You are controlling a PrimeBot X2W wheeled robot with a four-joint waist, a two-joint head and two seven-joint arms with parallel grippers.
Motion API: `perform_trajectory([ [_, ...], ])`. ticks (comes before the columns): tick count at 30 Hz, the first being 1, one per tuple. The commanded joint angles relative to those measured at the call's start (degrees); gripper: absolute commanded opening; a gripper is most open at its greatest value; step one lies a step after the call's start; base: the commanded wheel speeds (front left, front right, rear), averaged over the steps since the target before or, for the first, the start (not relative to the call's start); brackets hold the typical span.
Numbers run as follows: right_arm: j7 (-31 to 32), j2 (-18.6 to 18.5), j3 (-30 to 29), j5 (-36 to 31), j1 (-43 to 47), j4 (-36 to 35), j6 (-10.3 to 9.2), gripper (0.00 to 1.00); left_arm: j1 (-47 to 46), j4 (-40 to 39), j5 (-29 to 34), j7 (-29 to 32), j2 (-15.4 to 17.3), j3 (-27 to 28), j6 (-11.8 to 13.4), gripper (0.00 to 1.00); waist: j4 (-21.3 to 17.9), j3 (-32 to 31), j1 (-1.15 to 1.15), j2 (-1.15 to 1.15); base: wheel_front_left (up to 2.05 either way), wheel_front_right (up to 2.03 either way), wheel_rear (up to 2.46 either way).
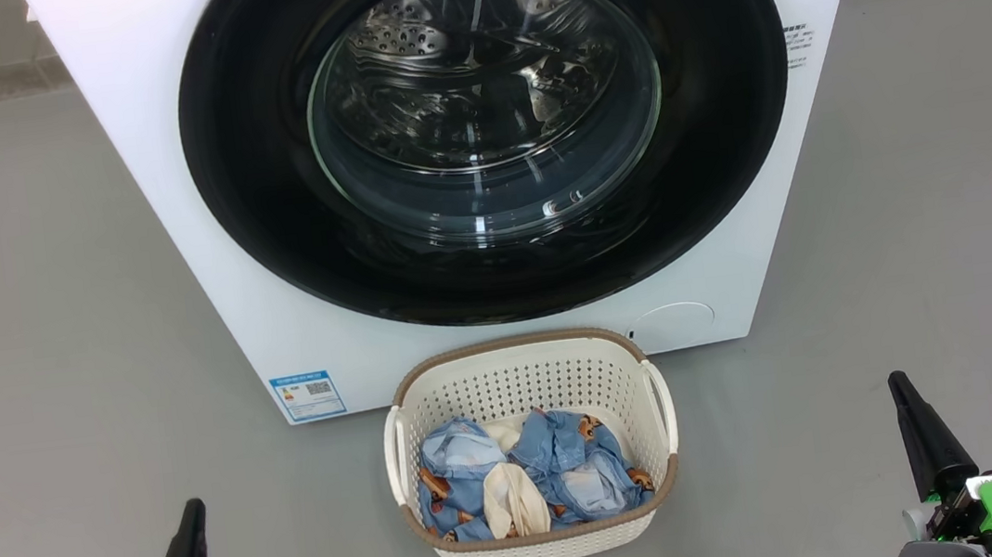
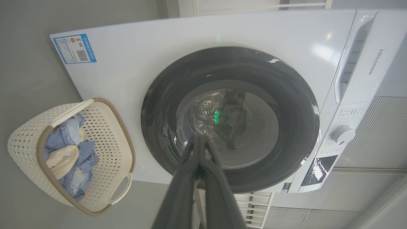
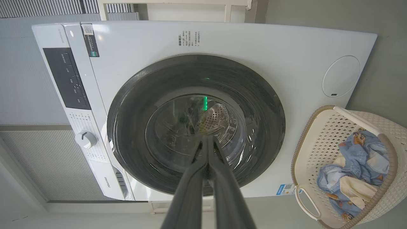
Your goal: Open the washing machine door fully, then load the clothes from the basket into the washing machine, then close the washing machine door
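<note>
Low at the left, left gripper (image 1: 193,514), two dark fingers pressed tight together, holding nothing, tip pointing up over the grey floor (image 1: 43,321). Low at the right, right gripper (image 1: 899,387), squeezed closed the same way, also holding nothing. Between them and a bit further on, basket (image 1: 521,378), cream with a brown rim and lots of little holes, sitting on the floor just in front of the washing machine (image 1: 162,214), near the middle of its bottom edge. Inside the basket, clothes (image 1: 573,466): blue ones with little brown bears, plus a cream-white piece lying on top near the middle. Well apart from both grippers. Behind the basket, big white washing machine with the washing machine door (image 1: 260,174) closed flat against its front, a wide shiny black ring around a bulging clear glass middle. Through the glass, shiny metal drum (image 1: 432,43) with small holes. At the bottom left corner of the machine's front, blue sticker (image 1: 308,395). At the bottom right, round cover (image 1: 674,322), just behind the basket's back right corner. From both wrist views, closed fingers pointing at the door glass, not touching it.
</note>
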Motion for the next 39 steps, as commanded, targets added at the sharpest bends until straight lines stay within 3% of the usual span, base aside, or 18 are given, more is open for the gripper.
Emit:
perform_trajectory([
  [1,0.47,-0.20,1.26,-0.70,-2.36,-1.40,0.09,0.00,-2.46,-1.40,0.90,0.38,0.77,2.01,-0.41,0.00,0.00,0.00,0.00,0.00,0.00,0.00,0.00],
  [33,0.48,-0.19,1.25,-0.71,-2.36,-1.39,0.09,0.00,-2.46,-1.40,0.91,0.40,0.76,2.03,-0.41,0.00,0.00,0.00,0.00,0.00,0.00,0.00,0.00],
  [34,-0.01,0.00,0.00,0.00,0.00,0.01,0.00,1.00,-0.01,0.01,0.07,-0.01,-0.01,0.02,0.00,1.00,0.00,0.00,0.00,0.00,0.00,0.00,0.00],
  [35,-0.10,0.04,0.01,0.02,0.17,0.42,0.00,0.00,0.19,0.41,0.01,-0.09,-0.11,-0.10,0.02,0.00,0.00,0.00,0.00,0.00,0.00,0.00,0.00],
  [36,-0.11,0.14,0.02,0.02,0.58,1.12,0.00,0.00,0.56,1.08,-0.03,-0.11,-0.34,-0.18,0.10,0.00,0.00,0.01,0.00,0.00,0.00,0.00,0.00],
  [37,-0.11,0.30,0.01,0.02,1.06,1.86,0.00,1.00,1.13,1.74,-0.03,-0.12,-0.66,-0.31,0.10,1.00,-0.01,0.02,0.00,0.00,0.00,0.00,0.00],
  [39,-0.12,0.69,0.03,0.02,2.10,3.29,0.00,1.00,2.36,3.04,-0.02,-0.12,-1.31,-0.52,0.11,1.00,-0.01,0.03,0.00,0.00,0.00,0.00,0.00],
])
